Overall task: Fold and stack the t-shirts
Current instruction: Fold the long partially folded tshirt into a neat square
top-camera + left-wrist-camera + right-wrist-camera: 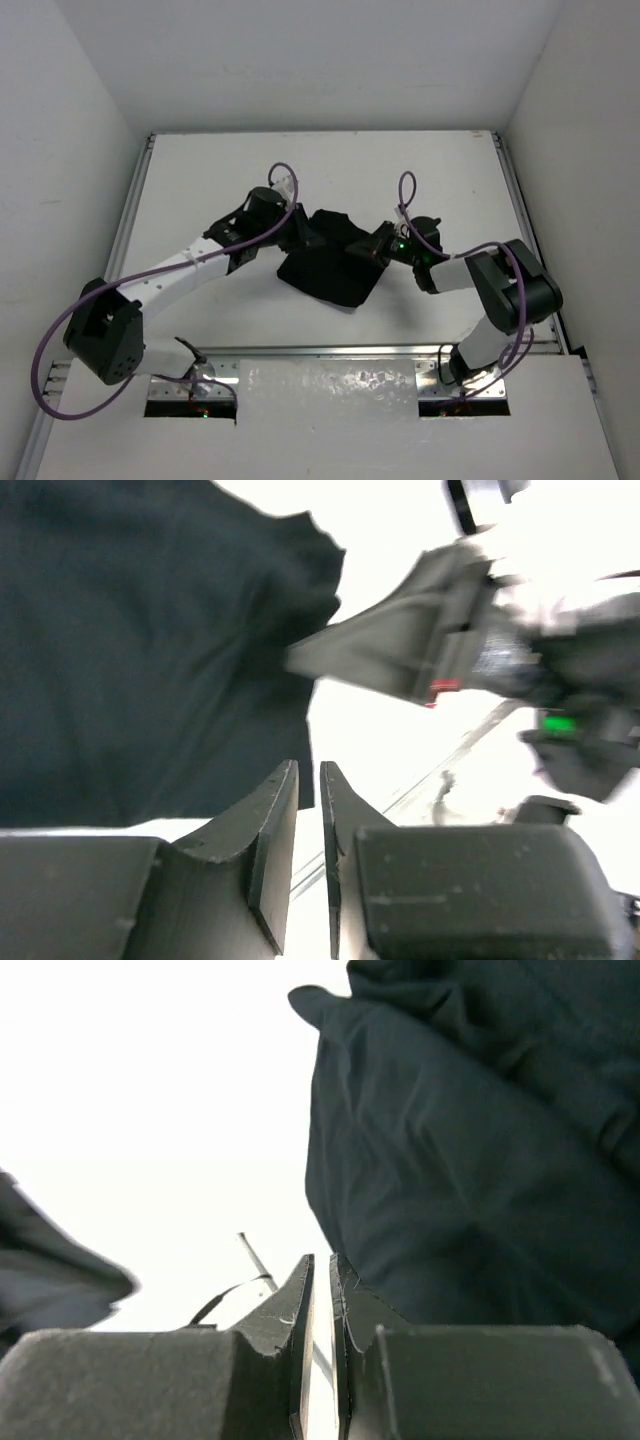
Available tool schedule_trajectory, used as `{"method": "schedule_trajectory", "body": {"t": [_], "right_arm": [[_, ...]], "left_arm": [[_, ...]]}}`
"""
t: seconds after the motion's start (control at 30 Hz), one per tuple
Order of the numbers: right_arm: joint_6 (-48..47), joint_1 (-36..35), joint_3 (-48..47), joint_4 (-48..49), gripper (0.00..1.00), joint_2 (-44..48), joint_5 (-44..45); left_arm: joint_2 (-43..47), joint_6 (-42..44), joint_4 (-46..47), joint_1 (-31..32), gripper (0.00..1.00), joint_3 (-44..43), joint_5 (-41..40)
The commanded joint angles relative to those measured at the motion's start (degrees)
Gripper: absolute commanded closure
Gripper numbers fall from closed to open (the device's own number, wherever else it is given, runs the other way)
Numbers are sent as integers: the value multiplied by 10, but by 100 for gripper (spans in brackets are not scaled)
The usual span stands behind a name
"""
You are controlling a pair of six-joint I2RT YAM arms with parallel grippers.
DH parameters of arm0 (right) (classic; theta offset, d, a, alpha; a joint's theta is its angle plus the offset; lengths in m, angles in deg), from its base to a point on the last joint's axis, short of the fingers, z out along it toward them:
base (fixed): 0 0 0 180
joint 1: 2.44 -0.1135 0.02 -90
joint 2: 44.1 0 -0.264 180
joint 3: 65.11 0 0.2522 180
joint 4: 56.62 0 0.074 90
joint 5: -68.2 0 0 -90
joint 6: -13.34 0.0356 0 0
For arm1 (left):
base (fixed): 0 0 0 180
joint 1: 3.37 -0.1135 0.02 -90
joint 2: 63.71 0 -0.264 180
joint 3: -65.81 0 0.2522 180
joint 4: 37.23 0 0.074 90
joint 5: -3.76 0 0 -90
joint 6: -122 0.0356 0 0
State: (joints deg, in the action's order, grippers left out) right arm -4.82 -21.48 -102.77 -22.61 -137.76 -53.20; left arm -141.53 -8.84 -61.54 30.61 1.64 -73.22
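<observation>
The shirt (328,268) lies bunched in the middle of the surface (220,180). It is a dark lump with a flatter flap toward the near side, not yet a neat fold. The left hand (306,238) sits at its far-left edge and the right hand (376,247) at its right edge, facing each other across the cloth. Both are shut and raised above the shirt, one hand per side, drawing away and leaving it lying.

Both hands have their fingers drawn almost together, with only a sliver between them. In the wrist views that sliver is bright and bare, so neither hand seems to pinch cloth. The shirt's edge lies just beyond the left fingers (275,820), and its bulk lies just right of the right fingers (290,1305).

The shirt is plain, with no print or label showing. No writing can be read anywhere. The only marks are a green light (400,243) on the right arm's wrist and a small red spot (440,688) on the right hand.
</observation>
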Motion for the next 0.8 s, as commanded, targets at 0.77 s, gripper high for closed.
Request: {"method": "schedule_trajectory", "body": {"t": [0.77], "right_arm": [[67,136,-138,100,80,-258,-158]], "left_arm": [[-419,44,354,-134,88,-231,281]]}}
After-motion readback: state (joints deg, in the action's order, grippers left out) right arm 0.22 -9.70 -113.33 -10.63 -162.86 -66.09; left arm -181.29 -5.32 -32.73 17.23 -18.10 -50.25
